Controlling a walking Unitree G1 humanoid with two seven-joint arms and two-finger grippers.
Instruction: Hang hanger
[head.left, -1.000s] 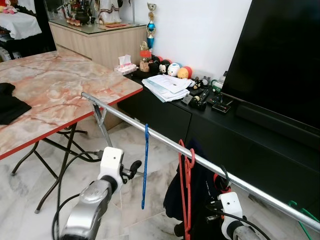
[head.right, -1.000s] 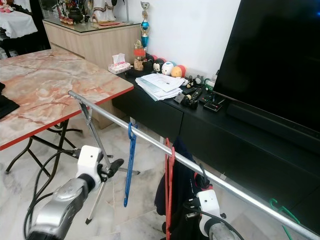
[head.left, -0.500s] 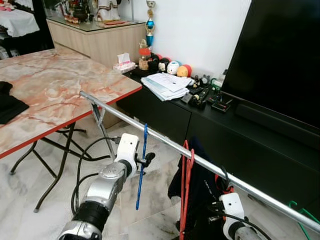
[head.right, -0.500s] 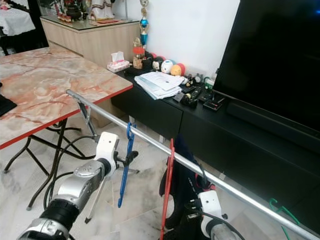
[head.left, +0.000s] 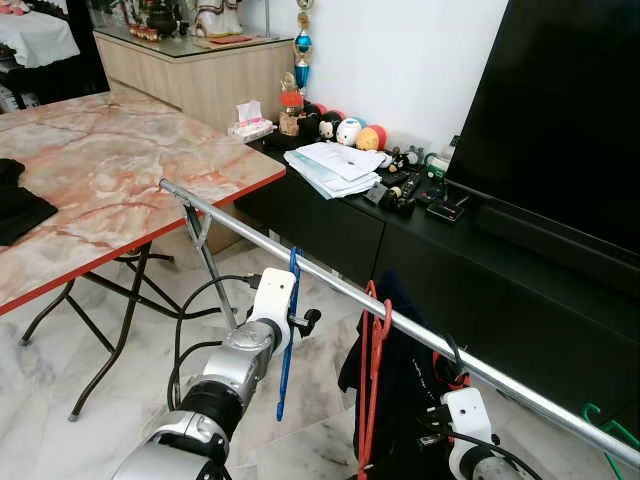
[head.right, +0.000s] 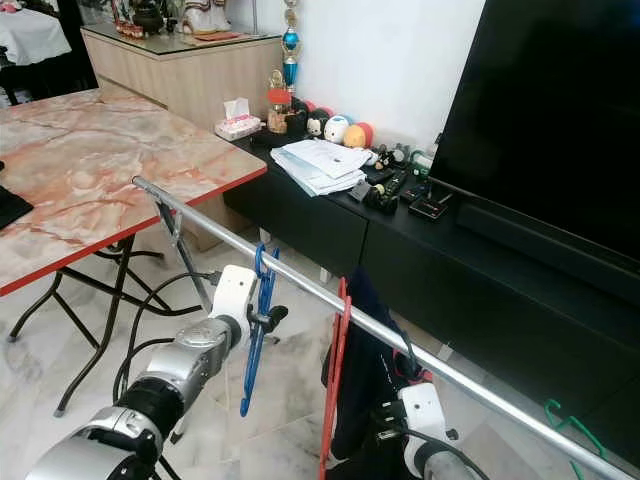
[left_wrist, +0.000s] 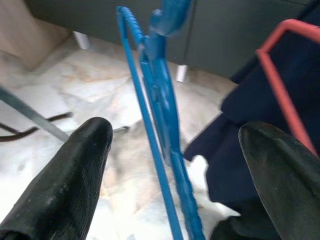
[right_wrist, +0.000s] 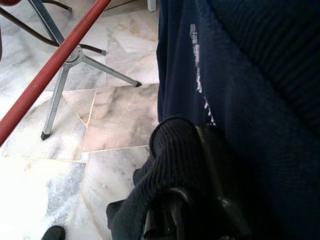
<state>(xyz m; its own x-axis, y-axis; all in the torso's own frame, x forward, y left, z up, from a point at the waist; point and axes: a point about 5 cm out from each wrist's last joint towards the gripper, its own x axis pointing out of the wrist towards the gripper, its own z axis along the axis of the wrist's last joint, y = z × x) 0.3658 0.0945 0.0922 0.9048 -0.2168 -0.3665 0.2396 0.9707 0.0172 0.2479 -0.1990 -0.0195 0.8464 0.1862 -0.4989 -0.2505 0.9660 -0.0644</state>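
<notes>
A blue hanger (head.left: 288, 330) is hooked over the silver rail (head.left: 330, 285) and hangs down from it. The left gripper (left_wrist: 170, 165) is raised beside the hanger with its fingers (left_wrist: 70, 175) spread wide, the blue frame lying in the gap between them, untouched. Further along the rail a red hanger (head.left: 370, 380) is hung, just beside a dark navy garment (head.left: 405, 390). The right gripper (right_wrist: 200, 215) is seen low down, pressed into that garment; whether it is spread or pressed together cannot be told.
</notes>
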